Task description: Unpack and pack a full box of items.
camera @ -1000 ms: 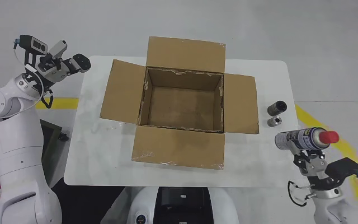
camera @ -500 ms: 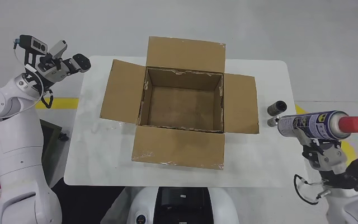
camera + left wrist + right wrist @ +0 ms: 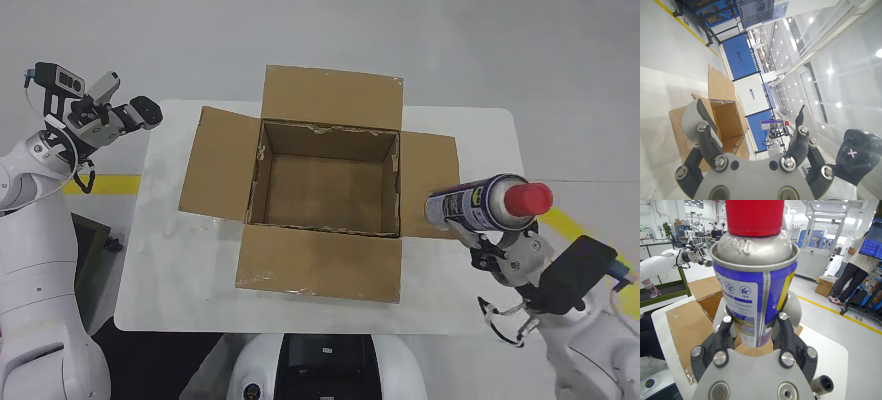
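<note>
White arms (image 3: 40, 260), grey wrist plates (image 3: 753, 180) with silver screws, black fingers (image 3: 799, 130).

White table (image 3: 170, 290), yellow floor line (image 3: 125, 182) just beside it, green-framed cart (image 3: 683, 280), pink bottle (image 3: 651, 290) by it, blue panels (image 3: 736, 56) behind.

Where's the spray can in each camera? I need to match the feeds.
Top view: spray can right of centre, roughly upright over the right flap of the box, held in the right gripper.
Left wrist view: it is small and far off, beyond the box.
Right wrist view: it is close up, clamped in that gripper, red cap nearest the camera.
Shared landmark: the open box.
</note>
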Available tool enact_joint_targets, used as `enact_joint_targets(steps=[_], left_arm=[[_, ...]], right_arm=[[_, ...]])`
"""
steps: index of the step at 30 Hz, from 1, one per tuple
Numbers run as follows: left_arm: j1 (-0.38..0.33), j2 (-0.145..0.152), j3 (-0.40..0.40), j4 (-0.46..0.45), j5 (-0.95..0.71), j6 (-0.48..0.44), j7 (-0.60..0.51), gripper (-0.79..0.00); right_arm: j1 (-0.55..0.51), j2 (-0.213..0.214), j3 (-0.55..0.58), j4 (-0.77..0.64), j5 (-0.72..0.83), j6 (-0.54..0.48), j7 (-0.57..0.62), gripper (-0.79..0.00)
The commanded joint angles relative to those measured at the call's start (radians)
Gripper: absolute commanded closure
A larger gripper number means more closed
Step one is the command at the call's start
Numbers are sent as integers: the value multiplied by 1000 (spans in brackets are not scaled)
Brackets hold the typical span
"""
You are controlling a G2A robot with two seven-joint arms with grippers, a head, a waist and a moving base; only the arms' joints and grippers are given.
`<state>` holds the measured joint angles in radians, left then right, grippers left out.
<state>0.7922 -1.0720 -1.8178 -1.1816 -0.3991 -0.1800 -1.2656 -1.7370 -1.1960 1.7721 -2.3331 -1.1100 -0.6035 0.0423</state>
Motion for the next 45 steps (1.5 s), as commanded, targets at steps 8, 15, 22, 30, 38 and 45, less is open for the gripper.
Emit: enact_joint_targets(steps=[8, 15, 22, 30, 38, 45], left_arm=[[0, 0, 0, 0, 0, 0, 0, -785], [0, 0, 0, 0, 0, 0, 0, -785], [0, 0, 0, 0, 0, 0, 0, -785], [0, 0, 0, 0, 0, 0, 0, -785], [0, 0, 0, 0, 0, 0, 0, -785], [0, 0, 0, 0, 0, 0, 0, -785]], right_arm=[[125, 6, -179, 45, -135, -31, 85, 0], [218, 8, -273, 74, -201, -23, 158, 0], [329, 6, -384, 136, -218, -10, 272, 0], [449, 1, -484, 207, -223, -3, 422, 0], [533, -4, -549, 252, -202, 37, 592, 0], [584, -6, -587, 277, -188, 43, 687, 0]])
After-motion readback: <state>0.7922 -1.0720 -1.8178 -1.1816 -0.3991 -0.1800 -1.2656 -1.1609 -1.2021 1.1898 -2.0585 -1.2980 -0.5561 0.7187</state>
